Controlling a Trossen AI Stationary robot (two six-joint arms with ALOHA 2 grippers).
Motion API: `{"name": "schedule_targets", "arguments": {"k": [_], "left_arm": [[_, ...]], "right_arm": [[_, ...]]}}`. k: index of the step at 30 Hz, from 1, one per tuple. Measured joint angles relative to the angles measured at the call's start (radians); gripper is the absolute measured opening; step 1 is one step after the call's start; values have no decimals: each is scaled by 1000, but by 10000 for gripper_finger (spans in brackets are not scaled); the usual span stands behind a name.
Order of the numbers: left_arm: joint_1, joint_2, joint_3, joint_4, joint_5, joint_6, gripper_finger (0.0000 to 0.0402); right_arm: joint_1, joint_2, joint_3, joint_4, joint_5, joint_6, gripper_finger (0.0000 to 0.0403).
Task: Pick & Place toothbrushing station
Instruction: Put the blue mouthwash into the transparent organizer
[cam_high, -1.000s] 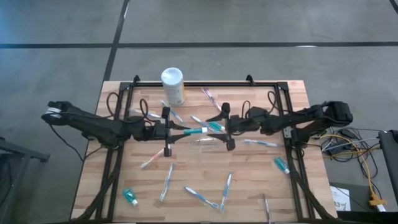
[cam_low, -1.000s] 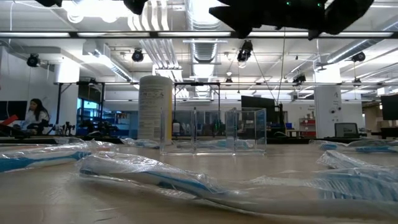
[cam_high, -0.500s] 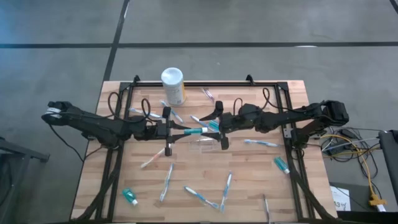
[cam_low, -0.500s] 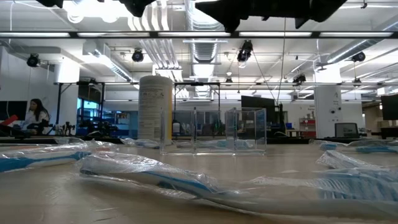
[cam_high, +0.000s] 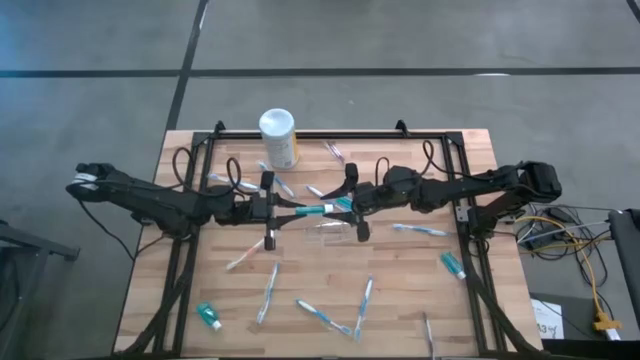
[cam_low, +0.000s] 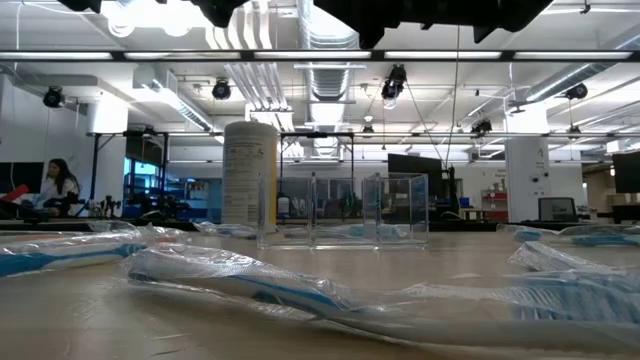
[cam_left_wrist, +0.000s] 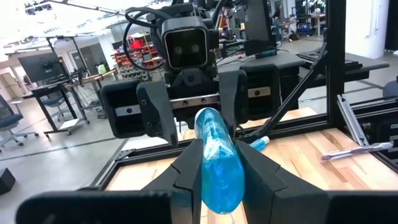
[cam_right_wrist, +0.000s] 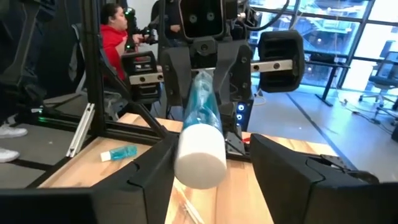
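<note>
Jaws of the left gripper (cam_high: 300, 211) clamp a teal tube with a white cap (cam_high: 325, 208) above the middle of the table (cam_high: 470, 310), seen from above; the right gripper (cam_high: 352, 206) faces it with its jaws spread wide around the tube's cap end. The see-through toothbrushing station (cam_high: 327, 228) stands on the wood just below them, with wrapped toothbrushes (cam_high: 268, 292) scattered around and a white canister (cam_high: 278, 137) near the far edge. At table height, the toothbrushing station (cam_low: 344, 210) sits beside the canister (cam_low: 249, 173), both arms dark overhead. From the left wrist, the tube (cam_left_wrist: 217, 165) is pinched between the fingers (cam_left_wrist: 189, 177). From the right wrist, the white cap (cam_right_wrist: 200, 159) lies between open fingers (cam_right_wrist: 152, 171), untouched.
</note>
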Motion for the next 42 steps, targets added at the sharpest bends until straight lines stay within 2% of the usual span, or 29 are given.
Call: {"name": "schedule_targets", "arguments": {"k": [8, 17, 20, 25, 29, 35, 42], "left_arm": [[1, 0, 0, 0, 0, -5, 75], [5, -1, -1, -8, -5, -7, 75], [5, -1, -1, -10, -4, -8, 75], [5, 0, -2, -27, 6, -10, 75], [5, -1, -2, -25, -1, -13, 75], [5, -2, -2, -24, -1, -13, 75], [6, -2, -2, -23, -2, -13, 75]], "right_arm": [[0, -1, 0, -38, -6, -18, 158], [2, -6, 7, -56, -10, -31, 85], [1, -6, 7, -56, -29, -28, 93], [2, -9, 7, -45, -57, -26, 148], [2, -14, 8, -50, -58, -25, 173], [2, -16, 8, -72, -57, -23, 168], [1, -15, 8, -79, -53, -26, 135]]}}
